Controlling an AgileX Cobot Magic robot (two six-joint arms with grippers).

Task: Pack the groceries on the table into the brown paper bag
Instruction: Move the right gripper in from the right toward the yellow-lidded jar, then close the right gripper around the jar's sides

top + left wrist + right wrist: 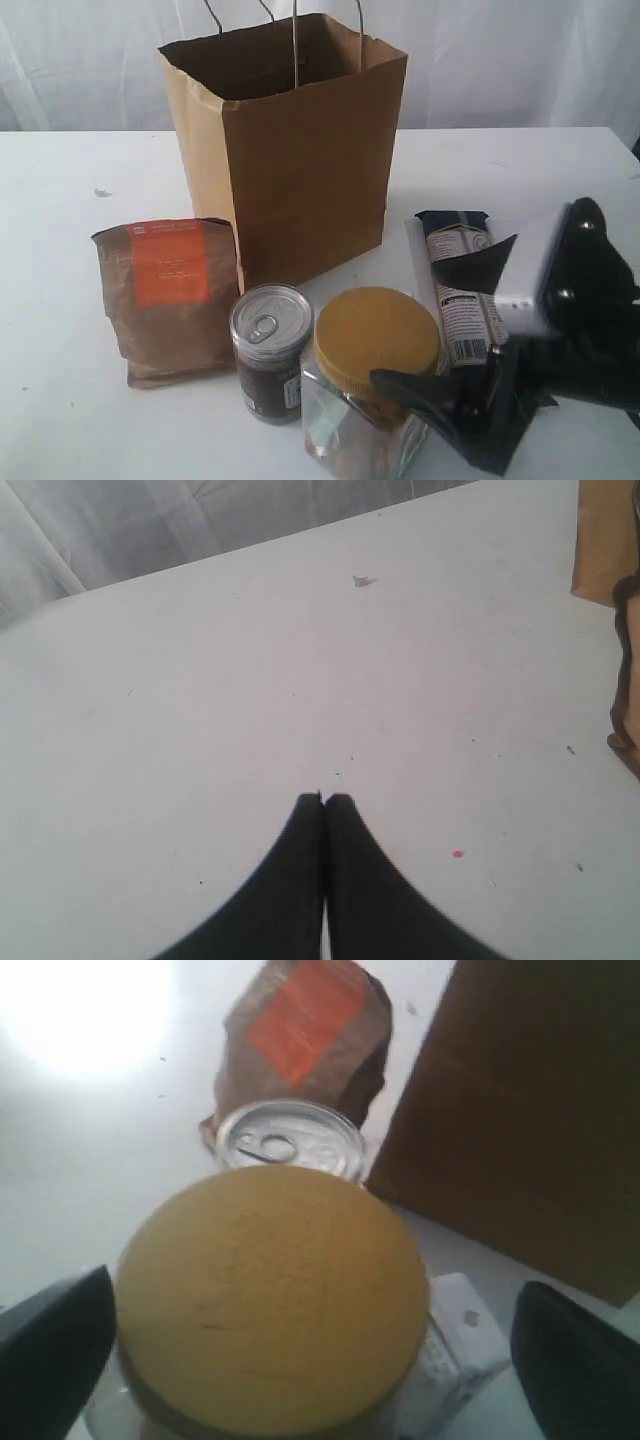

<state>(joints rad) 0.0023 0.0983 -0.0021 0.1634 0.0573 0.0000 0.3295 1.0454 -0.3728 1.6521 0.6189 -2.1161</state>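
Observation:
The tall brown paper bag [300, 150] stands open at the back of the white table [70, 180]. In front of it are the brown pouch with orange label [170, 295], the dark pull-tab can [270, 350] and the clear yellow-lidded jar [375, 345]. The long dark pasta packet [462, 290] lies to the right. My right gripper [315, 1380] is open, one finger on each side of the jar's lid [275, 1295], just above it. A small white carton [465, 1345] lies beside the jar. My left gripper [323, 800] is shut over bare table. The grain bottle is out of view.
The left wrist view catches the bag's edge [605, 540] and the pouch's edge [628, 670] at its border, plus a small crumb [361, 580] and specks on the tabletop. The right arm's white and black body [560, 290] hangs over the table's right front.

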